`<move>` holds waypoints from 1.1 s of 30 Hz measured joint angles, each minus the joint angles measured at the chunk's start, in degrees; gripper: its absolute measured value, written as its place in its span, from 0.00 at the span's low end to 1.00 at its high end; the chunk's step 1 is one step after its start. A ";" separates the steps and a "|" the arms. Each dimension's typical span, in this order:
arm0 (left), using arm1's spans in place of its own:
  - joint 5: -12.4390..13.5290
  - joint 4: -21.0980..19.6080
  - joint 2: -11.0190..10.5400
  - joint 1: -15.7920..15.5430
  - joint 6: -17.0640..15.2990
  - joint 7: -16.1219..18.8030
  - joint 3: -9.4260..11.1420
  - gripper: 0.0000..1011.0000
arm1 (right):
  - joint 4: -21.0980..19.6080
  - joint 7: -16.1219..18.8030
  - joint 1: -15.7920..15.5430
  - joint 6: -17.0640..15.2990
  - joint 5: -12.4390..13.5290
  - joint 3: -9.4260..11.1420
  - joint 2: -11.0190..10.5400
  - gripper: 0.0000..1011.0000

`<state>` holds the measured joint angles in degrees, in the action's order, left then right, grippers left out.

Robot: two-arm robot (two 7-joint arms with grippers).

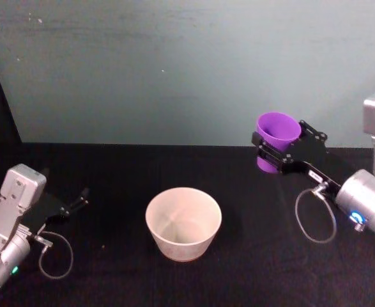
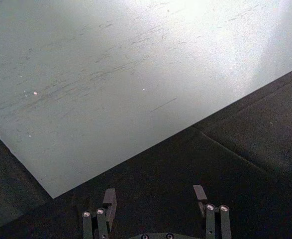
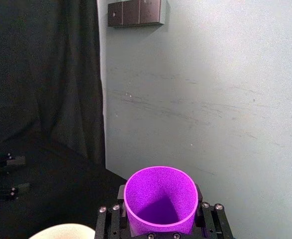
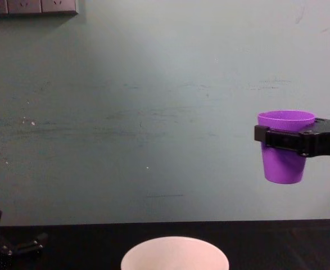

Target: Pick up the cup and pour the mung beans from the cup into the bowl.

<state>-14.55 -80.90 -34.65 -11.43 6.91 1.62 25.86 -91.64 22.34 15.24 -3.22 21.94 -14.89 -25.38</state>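
"So, the right end effector (image 1: 275, 153)?"

"Clamped on the cup (image 1: 278, 132), one finger on each side of its wall, just below the rim. The cup is upright and held clear of the black worktop (image 1: 110, 256), in front of the teal wall (image 1: 174, 64)."

"Anything in it?"

"The right wrist view looks into its mouth and shows bare purple inner wall. Whether beans lie at the bottom I cannot tell."

"And the bowl (image 1: 182, 242)?"

"It stands on the worktop, to the cup's left and nearer the robot, well apart from it. Its inside shows a plain pale bottom."

"The left end effector (image 2: 154, 191)?"

"Low over the worktop on the robot's left, fingers apart, well away from the bowl."
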 joint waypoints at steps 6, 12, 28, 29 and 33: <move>0.00 0.00 0.00 0.00 0.00 0.00 0.00 0.99 | 4.26 0.57 3.63 1.45 -2.76 -2.70 0.98 0.73; 0.00 0.00 0.00 0.00 0.00 0.00 0.00 0.99 | 7.47 0.28 7.07 2.44 -9.76 -7.01 1.53 0.73; 0.00 0.00 0.00 0.00 0.00 0.00 0.00 0.99 | 5.58 -4.34 10.65 -1.37 -33.45 -16.72 -0.86 0.73; 0.00 0.00 0.00 0.00 0.00 0.00 0.00 0.99 | 5.33 -4.46 10.75 -1.52 -34.43 -17.11 -1.07 0.73; 0.00 0.00 0.00 0.00 0.00 0.00 0.00 0.99 | 4.41 -4.51 11.16 -2.19 -38.70 -18.78 -1.94 0.73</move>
<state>-14.55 -80.90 -34.65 -11.43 6.90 1.62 25.86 -87.22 17.83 26.40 -5.41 -16.75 -33.67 -27.32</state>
